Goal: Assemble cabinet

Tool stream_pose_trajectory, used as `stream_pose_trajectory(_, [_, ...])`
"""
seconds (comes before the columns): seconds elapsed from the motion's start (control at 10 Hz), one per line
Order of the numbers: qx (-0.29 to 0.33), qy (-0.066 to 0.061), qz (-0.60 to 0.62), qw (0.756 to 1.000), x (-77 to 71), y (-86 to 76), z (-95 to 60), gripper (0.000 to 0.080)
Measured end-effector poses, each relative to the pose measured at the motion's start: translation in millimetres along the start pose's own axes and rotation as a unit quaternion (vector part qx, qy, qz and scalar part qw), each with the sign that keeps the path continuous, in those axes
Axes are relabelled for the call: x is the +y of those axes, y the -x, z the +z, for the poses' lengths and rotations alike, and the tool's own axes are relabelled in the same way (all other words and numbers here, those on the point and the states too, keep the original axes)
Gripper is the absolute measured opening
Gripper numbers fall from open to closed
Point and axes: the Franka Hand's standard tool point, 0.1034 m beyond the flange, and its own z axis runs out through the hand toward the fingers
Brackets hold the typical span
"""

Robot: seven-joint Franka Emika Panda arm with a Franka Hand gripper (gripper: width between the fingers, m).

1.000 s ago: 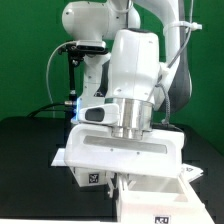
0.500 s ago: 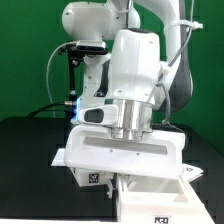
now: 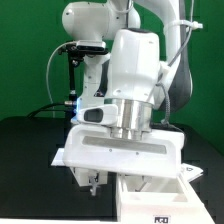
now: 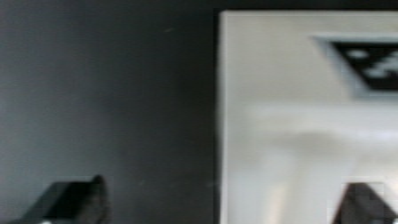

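The white box-shaped cabinet (image 3: 150, 193) stands at the front of the black table, open side up, with a tag (image 3: 160, 217) on its front face. My gripper (image 3: 120, 180) hangs low just behind it, its wide white hand right above the cabinet's far rim. One dark fingertip (image 3: 93, 184) shows below the hand at the exterior view's left. In the wrist view my gripper (image 4: 217, 203) is open, with its fingertips (image 4: 71, 202) far apart. They straddle the edge of a flat white face (image 4: 294, 120) that carries a black tag (image 4: 365, 58). Nothing is held.
The black table (image 3: 30, 160) spreads to the exterior view's left. A dark camera stand (image 3: 68, 62) rises at the back left. A small white part (image 3: 190, 173) lies beside the cabinet at the right. A green wall stands behind.
The small tagged white face below the hand's left end is now partly covered. A dark fingertip shows there now. The arm has hardly moved.
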Motion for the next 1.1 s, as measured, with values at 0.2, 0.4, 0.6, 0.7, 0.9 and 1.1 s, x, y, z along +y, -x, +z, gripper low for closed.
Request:
stream_pose_trajectory(0.2, [-0.017,-0.025,0.012,0.999,-2.2,1.0,-28.6,0.0787])
stream_pose_trajectory(0.4, [-0.046,-0.040,0.019,0.998,4.8,-4.3,-49.8,0.0796])
stream_pose_trajectory(0.6, [-0.044,-0.038,0.018,0.998,4.3,-3.5,-46.6,0.0798])
stream_pose_trajectory(0.7, [-0.044,-0.038,0.018,0.998,4.5,-3.6,-46.6,0.0797])
stream_pose_trajectory(0.9, [-0.057,-0.046,0.040,0.997,-13.9,12.5,-49.3,0.0797])
stream_pose_trajectory(1.1, [-0.094,-0.063,0.063,0.992,-44.7,38.2,-48.1,0.0797])
